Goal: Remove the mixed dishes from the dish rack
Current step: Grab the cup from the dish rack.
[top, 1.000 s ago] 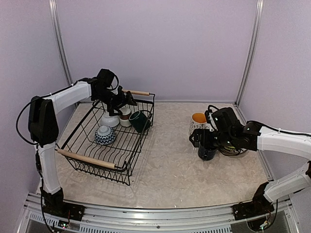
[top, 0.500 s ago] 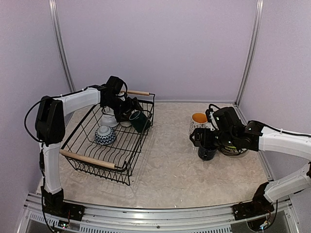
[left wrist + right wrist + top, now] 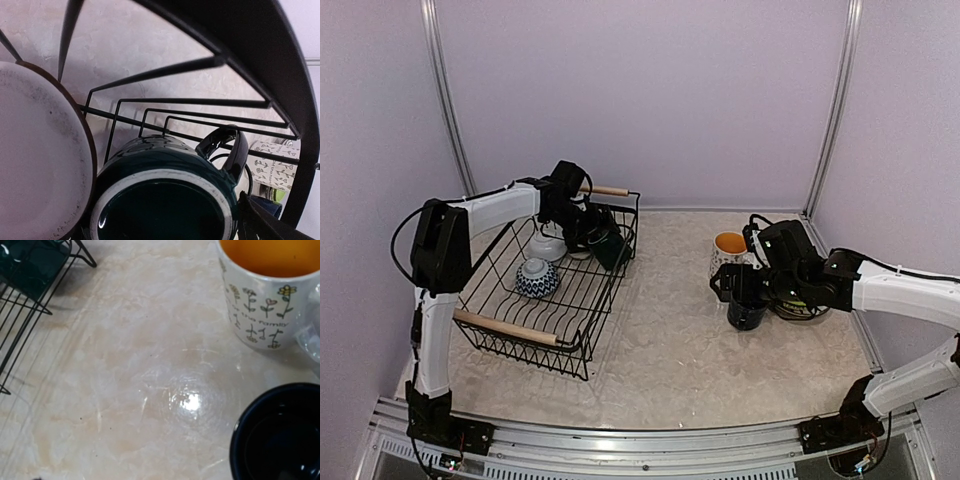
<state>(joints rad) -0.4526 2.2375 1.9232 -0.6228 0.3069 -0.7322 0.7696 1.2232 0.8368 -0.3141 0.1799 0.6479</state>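
Note:
The dish rack (image 3: 490, 300), a black wire basket with wooden handles, stands on the left. It holds a dark green mug (image 3: 611, 251) lying on its side, a white bowl (image 3: 544, 248) and a blue patterned bowl (image 3: 535, 279). My left gripper (image 3: 591, 234) is inside the rack's far right corner, open, right at the green mug's base. A pale round cup (image 3: 40, 150) lies beside that mug. My right gripper (image 3: 733, 287) hangs open beside a dark mug (image 3: 747, 313) standing on the table, with the patterned white mug (image 3: 727, 250) behind it.
A dark round dish (image 3: 802, 306) lies partly hidden under my right arm. The rack's right corner (image 3: 20, 305) shows at the left of the right wrist view. Purple walls close the back and sides.
My left gripper has moved right and lower inside the rack, up to the green mug. The right arm has not moved.

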